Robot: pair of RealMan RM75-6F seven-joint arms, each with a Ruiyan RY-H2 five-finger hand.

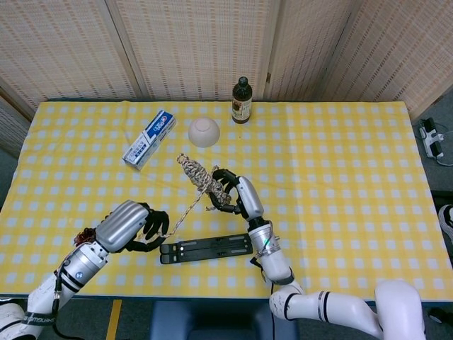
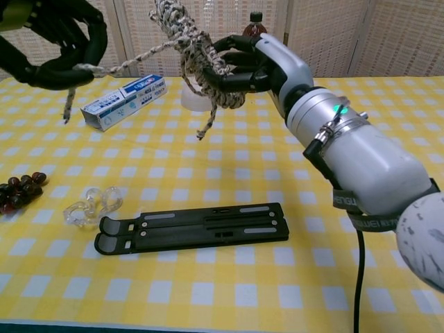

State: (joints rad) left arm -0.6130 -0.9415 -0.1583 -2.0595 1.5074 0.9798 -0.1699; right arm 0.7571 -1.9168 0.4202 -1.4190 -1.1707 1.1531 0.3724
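Observation:
A bundle of speckled rope (image 1: pixel 192 169) (image 2: pixel 184 38) hangs in the air above the table, and my right hand (image 1: pixel 232 193) (image 2: pixel 263 64) grips it from the right. One strand runs down and left from the bundle to my left hand (image 1: pixel 132 225) (image 2: pixel 57 43), whose fingers are curled round that strand; a short loose end dangles below that hand. Beneath both hands a flat black folding stand (image 1: pixel 206 249) (image 2: pixel 194 226) lies on the yellow checked tablecloth (image 1: pixel 340 177).
A clear plastic piece (image 2: pixel 90 206) and dark grapes (image 2: pixel 19 189) lie at the near left. A blue-white box (image 1: pixel 148 137) (image 2: pixel 123 103), a white bowl (image 1: pixel 204 132) and a brown bottle (image 1: pixel 241 100) (image 2: pixel 257 22) stand further back.

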